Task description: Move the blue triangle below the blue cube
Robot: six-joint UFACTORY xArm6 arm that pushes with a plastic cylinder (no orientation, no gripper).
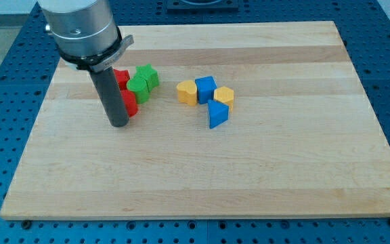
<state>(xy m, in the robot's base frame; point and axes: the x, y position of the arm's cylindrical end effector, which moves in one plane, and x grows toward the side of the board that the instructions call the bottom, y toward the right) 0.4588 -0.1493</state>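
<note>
The blue triangle is seen as a small wedge on the tabletop, just below the blue cube. No claw is fitted; my tip is placed well left, beside red blocks.

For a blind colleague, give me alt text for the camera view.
My tip rests by red blocks and green blocks at the wooden board's left; mid-board, a blue triangle sits just below a blue cube, between two yellow blocks.
</note>
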